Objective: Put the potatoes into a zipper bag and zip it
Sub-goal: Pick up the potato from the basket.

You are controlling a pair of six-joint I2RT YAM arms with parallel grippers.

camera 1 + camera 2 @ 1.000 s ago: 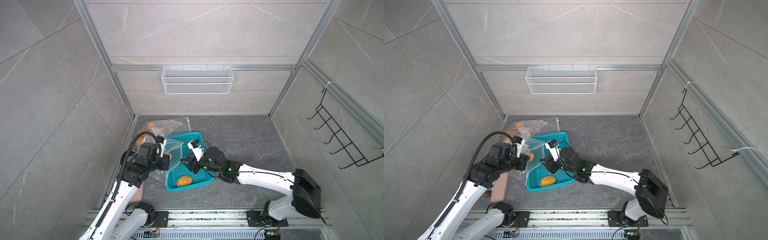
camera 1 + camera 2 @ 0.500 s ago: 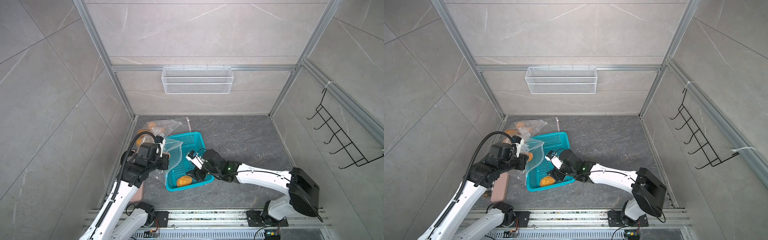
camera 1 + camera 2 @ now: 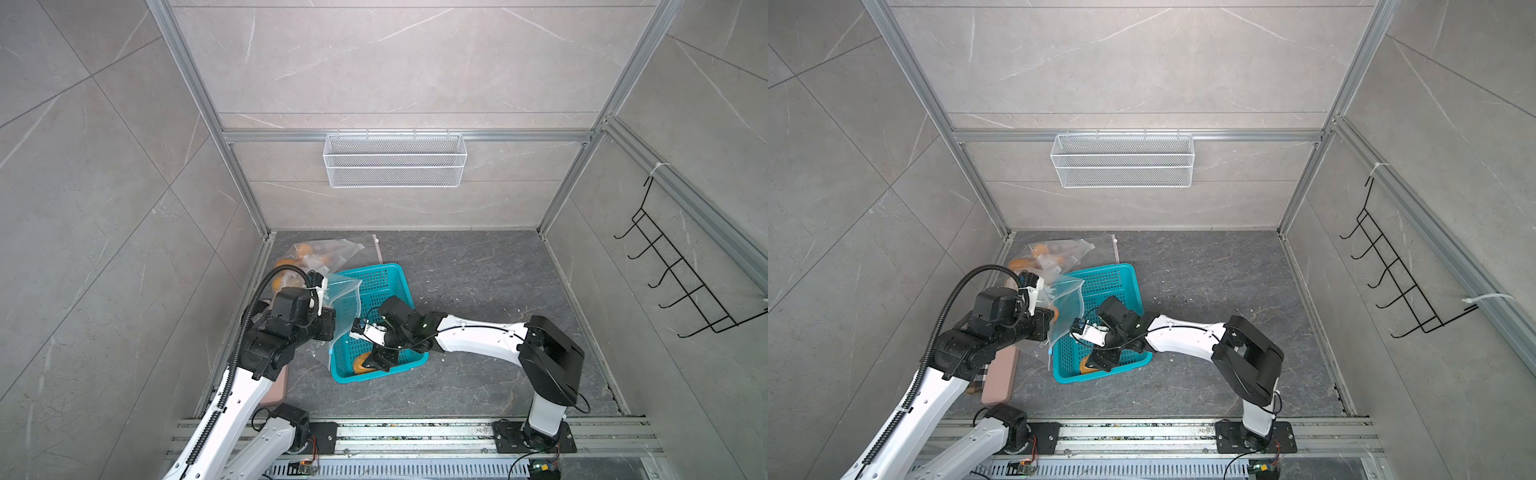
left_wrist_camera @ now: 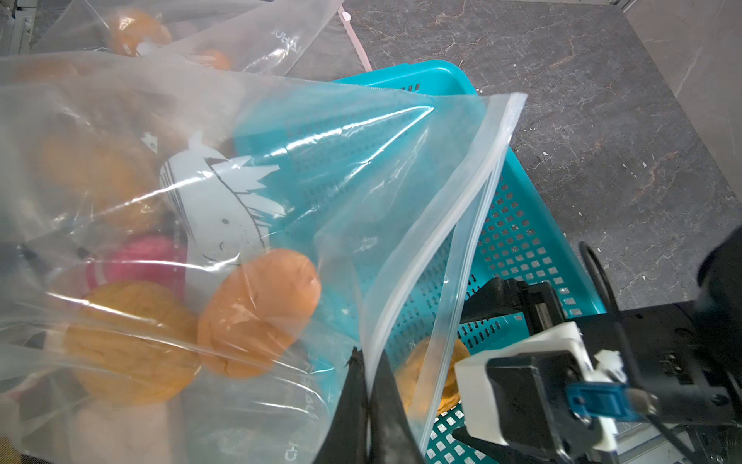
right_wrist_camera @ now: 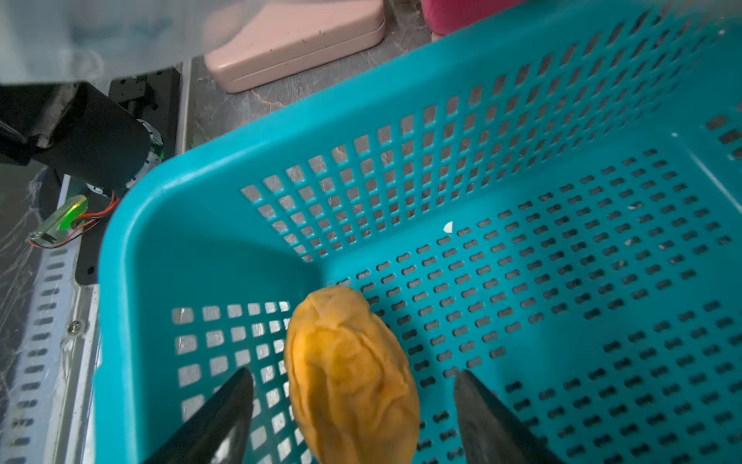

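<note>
My left gripper [image 4: 367, 361] is shut on the rim of a clear zipper bag [image 4: 361, 160], holding its mouth up over the teal basket [image 3: 388, 276]. Several orange-tan potatoes [image 4: 257, 313] lie inside that bag. One wrinkled potato [image 5: 353, 373] rests in the basket's near corner, showing in both top views [image 3: 360, 361] [image 3: 1086, 365]. My right gripper [image 5: 351, 377] is low in the basket and open. Its fingers [image 5: 237, 393] stand on either side of this potato, with a gap on each side.
A second clear bag [image 3: 320, 253] with potatoes lies at the back left, by the wall. A pink case [image 5: 297, 40] sits on the floor next to my left arm. A wire shelf [image 3: 395, 160] hangs on the back wall and a hook rack [image 3: 681, 282] on the right wall.
My right gripper has dropped from near the bag's mouth to the basket's near corner and spread its jaws wider around the potato. The left arm and bag have stayed put.
</note>
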